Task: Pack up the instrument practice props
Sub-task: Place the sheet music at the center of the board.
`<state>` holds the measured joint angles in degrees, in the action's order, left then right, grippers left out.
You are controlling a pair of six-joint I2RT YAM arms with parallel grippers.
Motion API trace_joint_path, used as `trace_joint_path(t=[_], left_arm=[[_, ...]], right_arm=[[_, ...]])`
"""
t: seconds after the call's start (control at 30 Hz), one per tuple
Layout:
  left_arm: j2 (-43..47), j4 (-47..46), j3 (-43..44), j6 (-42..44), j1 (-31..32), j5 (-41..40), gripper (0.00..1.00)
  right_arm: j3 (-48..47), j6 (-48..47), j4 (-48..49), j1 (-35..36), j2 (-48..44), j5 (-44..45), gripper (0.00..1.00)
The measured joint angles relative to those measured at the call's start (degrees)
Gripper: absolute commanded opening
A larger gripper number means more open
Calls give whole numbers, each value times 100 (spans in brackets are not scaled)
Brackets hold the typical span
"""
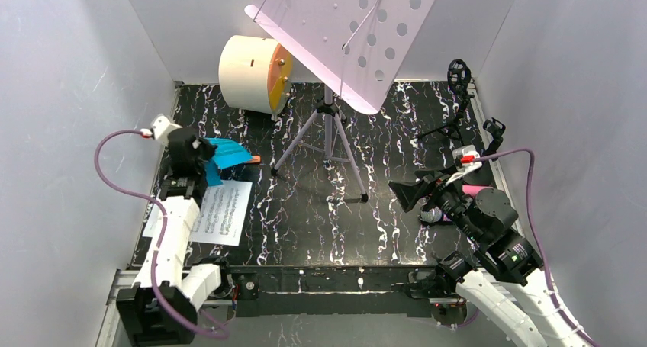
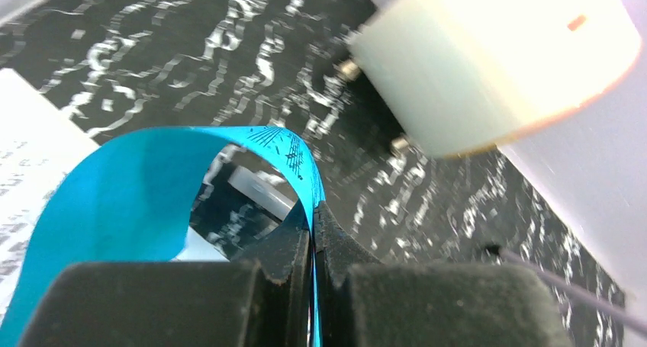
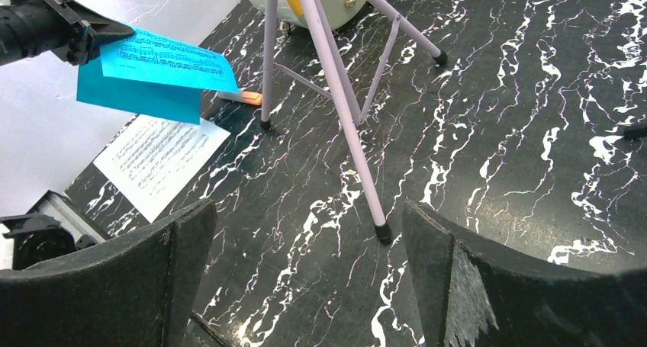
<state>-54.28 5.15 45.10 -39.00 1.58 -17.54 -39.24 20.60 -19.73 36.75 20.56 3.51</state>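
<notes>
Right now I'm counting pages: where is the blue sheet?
Top view, left side: the blue sheet is pinched in the shut left gripper, off the table just beyond the white sheet, with the drum farther back.

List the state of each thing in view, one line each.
left gripper, shut on the blue sheet
blue sheet, curled, held off the table
white sheet, flat on the table
right gripper, open, empty
music rack, upright on its legs
mic tripods, standing
pink microphone, lying, mostly hidden
drum, on its side
orange marker, lying on the table
</notes>
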Motion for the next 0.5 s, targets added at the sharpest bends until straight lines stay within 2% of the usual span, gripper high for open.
trace_joint_path(t=[0.07,0.17,0.33,0.5], left_arm=[[-229,33,96,24,-597,249,0],[-616,227,472,105,-1139,455,0],[-590,426,960,260,-1250,669,0],[4,398,542,247,-1259,710,0]], right_arm=[[0,-4,4,0,-17,-35,99],[0,-15,11,0,-24,-87,99],[0,-66,11,0,-31,-138,99],[0,-105,11,0,-87,-179,99]])
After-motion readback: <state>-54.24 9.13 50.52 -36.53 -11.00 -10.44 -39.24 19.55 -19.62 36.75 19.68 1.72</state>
